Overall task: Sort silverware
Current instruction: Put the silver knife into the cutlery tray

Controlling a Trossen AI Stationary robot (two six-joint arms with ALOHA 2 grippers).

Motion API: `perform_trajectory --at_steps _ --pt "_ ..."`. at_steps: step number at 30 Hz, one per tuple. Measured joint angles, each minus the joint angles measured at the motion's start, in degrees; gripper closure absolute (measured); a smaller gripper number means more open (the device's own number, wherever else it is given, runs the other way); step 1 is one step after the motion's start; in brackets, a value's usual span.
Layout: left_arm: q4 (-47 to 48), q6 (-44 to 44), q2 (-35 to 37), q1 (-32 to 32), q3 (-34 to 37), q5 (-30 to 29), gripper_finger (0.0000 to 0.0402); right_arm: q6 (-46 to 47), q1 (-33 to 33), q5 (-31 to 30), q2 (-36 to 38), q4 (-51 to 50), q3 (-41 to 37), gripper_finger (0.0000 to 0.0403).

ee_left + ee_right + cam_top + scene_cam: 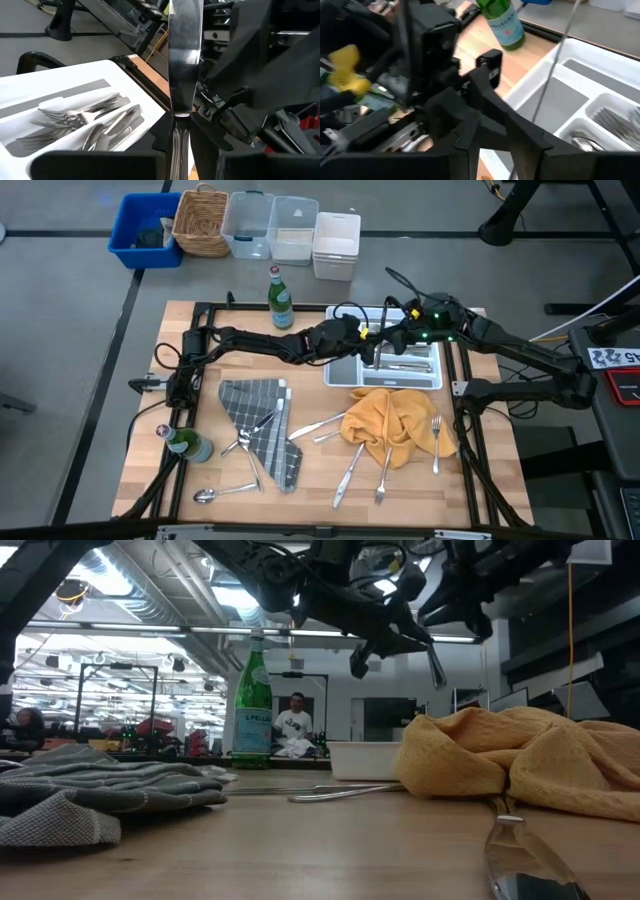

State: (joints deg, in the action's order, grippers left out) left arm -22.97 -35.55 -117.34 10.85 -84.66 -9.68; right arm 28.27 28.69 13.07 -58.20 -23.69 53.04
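Left hand (182, 145) is pinching a knife (184, 65) by the handle. The blade runs crosswise to the fingers, about square to them. Both arms meet over the white tray (345, 375) at the far side of the desk (310, 480), and the knife is up in the air above the tray, not resting on anything.

Key relation: the tray slots lie just below and beside the left hand. Forks (75, 117) and other pieces are already lying flat lengthwise in two slots, and the wide slot next to them shows nothing in it. My guess is the knife has to be tipped down until its long axis runs parallel to the slot walls before I let go.

Right hand (400, 332) hangs close beside the left, over the same tray. Its fingers are partly open.

The left arm reaches across from its side, wrist high. Plenty of loose silverware is left: a fork (436, 442) by the yellow cloth (395, 415), a spoon (205, 496) near the front edge and more around the grey cloth (260, 425).
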Motion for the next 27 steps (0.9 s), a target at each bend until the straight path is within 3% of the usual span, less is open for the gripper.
perform_trajectory --at_steps 4,15,23,27 --pt "0.0 0.0 0.0 0.0 0.0 0.3 0.0357 0.3 -0.3 -0.1 -0.5 -0.8 0.0 0.0307" --pt "0.0 0.9 0.0 0.0 0.0 0.3 0.0357 3.2 -0.2 7.4 2.1 -2.5 0.0 0.0307" --pt "0.0 0.9 0.0 0.0 0.0 0.5 0.0357 3.2 -0.2 -2.1 4.2 -7.9 0.0 0.0307" --pt "0.0 0.9 0.0 0.0 0.0 0.5 0.0357 3.2 -0.2 -3.6 3.9 -7.2 0.0 0.0307"
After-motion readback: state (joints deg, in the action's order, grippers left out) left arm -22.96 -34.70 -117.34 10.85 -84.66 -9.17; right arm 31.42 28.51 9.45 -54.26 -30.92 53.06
